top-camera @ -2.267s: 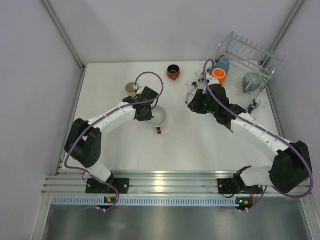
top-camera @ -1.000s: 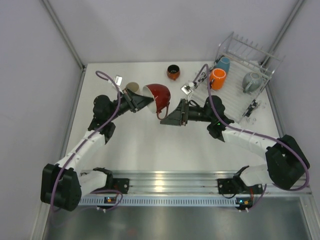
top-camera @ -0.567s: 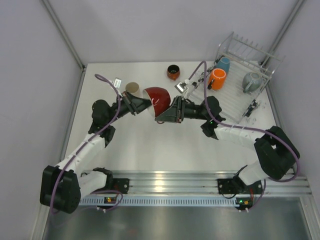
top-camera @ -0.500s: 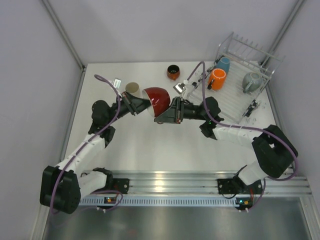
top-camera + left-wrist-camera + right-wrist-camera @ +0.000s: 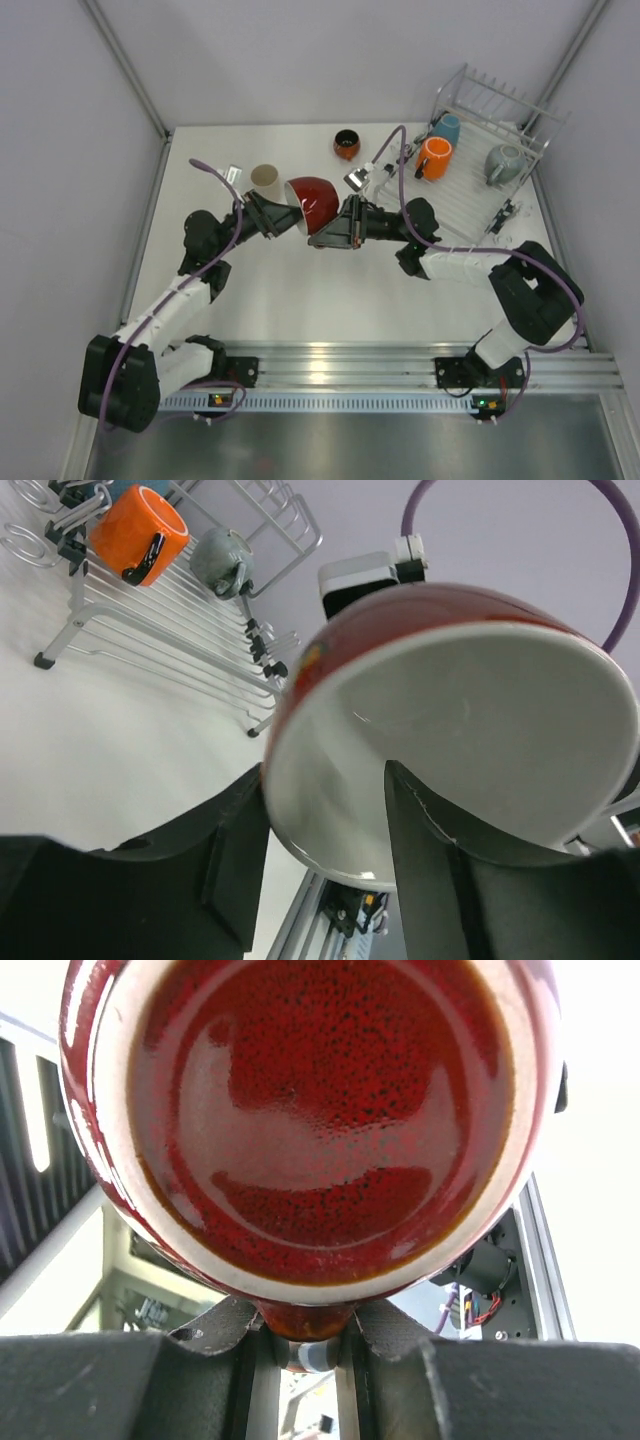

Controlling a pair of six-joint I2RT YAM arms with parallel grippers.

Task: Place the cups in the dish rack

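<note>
The red mug [image 5: 312, 200], white inside, hangs on its side above the table between both arms. My right gripper [image 5: 326, 234] is shut on its handle; in the right wrist view the red base [image 5: 320, 1110] fills the frame above the right gripper [image 5: 303, 1325]. My left gripper [image 5: 283, 213] straddles the mug's rim [image 5: 300, 810] with its jaws apart, one finger outside and one over the white inside; the left gripper [image 5: 325, 820] is open. The dish rack [image 5: 497, 100] at the far right holds an orange mug [image 5: 436, 153], a light blue cup [image 5: 447, 127] and a grey mug [image 5: 503, 163].
A beige tumbler [image 5: 265, 177] stands on the table just behind the left gripper. A dark-and-orange cup [image 5: 346, 143] sits at the far middle. The left wrist view shows the rack [image 5: 170, 620] with the orange mug [image 5: 140, 535] and grey mug [image 5: 223, 563].
My right gripper has moved in from the rack side and shut on the mug's handle. My left gripper's jaws have spread apart on the rim. The mug has been lifted off the table and tipped on its side.
</note>
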